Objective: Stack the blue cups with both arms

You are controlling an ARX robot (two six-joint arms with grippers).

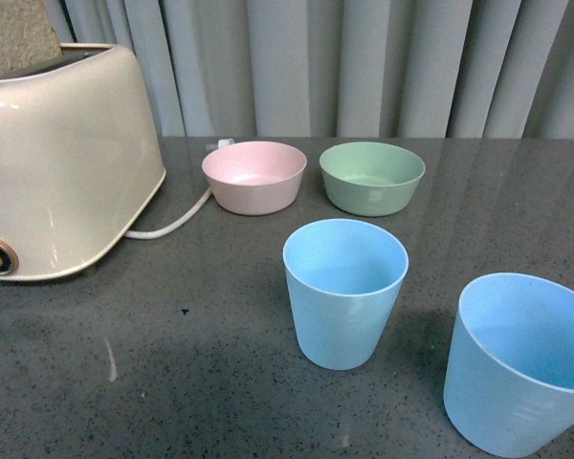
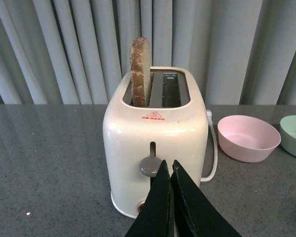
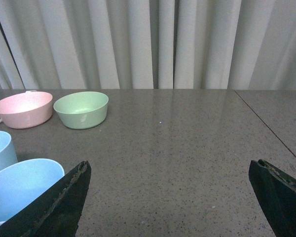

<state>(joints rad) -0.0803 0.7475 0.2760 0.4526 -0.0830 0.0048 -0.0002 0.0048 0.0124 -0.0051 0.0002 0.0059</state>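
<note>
Standing upright on the counter [image 1: 172,363], centre blue cup [image 1: 345,292] and right blue cup [image 1: 521,368] sit apart, left gripper [image 2: 169,164] pinched closed on nothing, right gripper [image 3: 168,165] spread wide, empty.

I've got both blue cups upright on the bench, mouths up and empty. They are matching light blue matte tumblers, tapered toward the base, with no handles. The centre blue cup [image 1: 345,292] stands mid-bench in my front view. The right blue cup [image 1: 521,368] sits nearer to me and further right, partly cut off by the frame edge. The two are close but not touching. My left gripper [image 2: 168,165] has its black fingers pressed together with nothing between them. My right gripper [image 3: 168,165] has its fingers spread wide, and one of them overlaps the right blue cup's rim in the wrist view.
</note>
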